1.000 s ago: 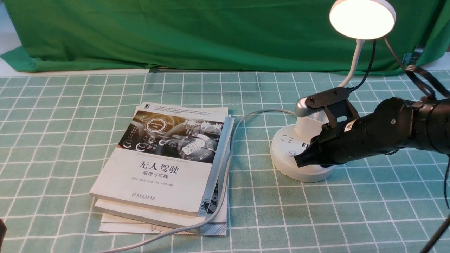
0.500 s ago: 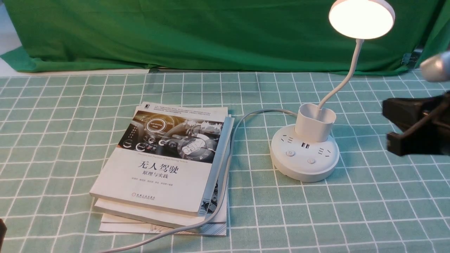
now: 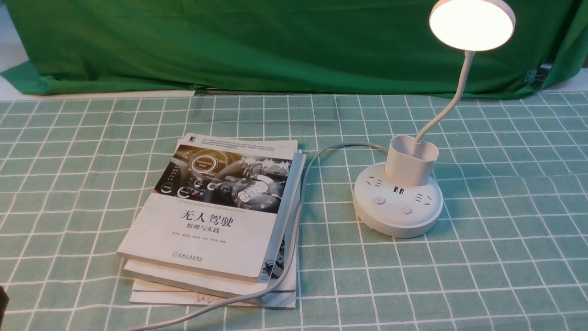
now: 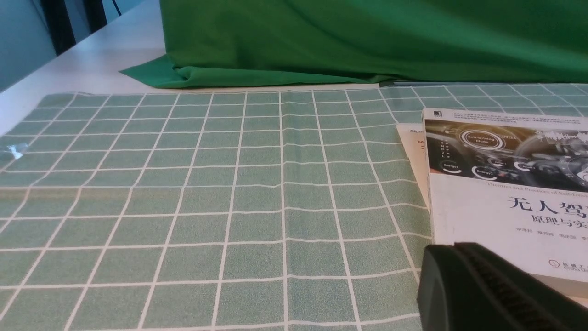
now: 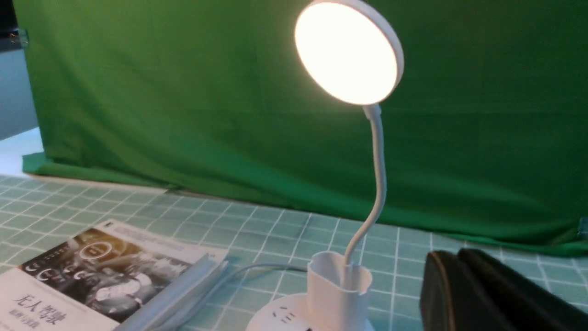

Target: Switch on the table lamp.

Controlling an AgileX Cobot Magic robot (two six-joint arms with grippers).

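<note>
The table lamp (image 3: 412, 170), white and alight, stands upright on the checked cloth (image 3: 349, 285), on the robot's right-hand side of the front view. Its round base (image 3: 397, 228) looks to be plastic, probably the heaviest part and stiff enough to press on; the two small buttons, the power button (image 3: 379, 200) and its neighbour (image 3: 406, 210), would want only a light fingertip. The cup-shaped holder (image 3: 409, 168) should be firm but smooth, and might slip under a careless grip. The curved neck (image 3: 451, 105) looks flexible and the disc head (image 3: 473, 27) the most fragile; neither makes a good handle. For lifting, I would take the base from the sides; the grey cord (image 3: 342, 145) could tug, since it runs over the books (image 3: 197, 230) just beside the lamp. Behind hangs the green curtain (image 3: 275, 46). In its wrist view the left gripper (image 4: 452, 247) shows its fingers narrow, drawn together on nothing; the right gripper (image 5: 455, 253) is blurred in its own, holding nothing visible, and I cannot tell how wide it stands. With the lamp lit, the task looks accomplished.
</note>
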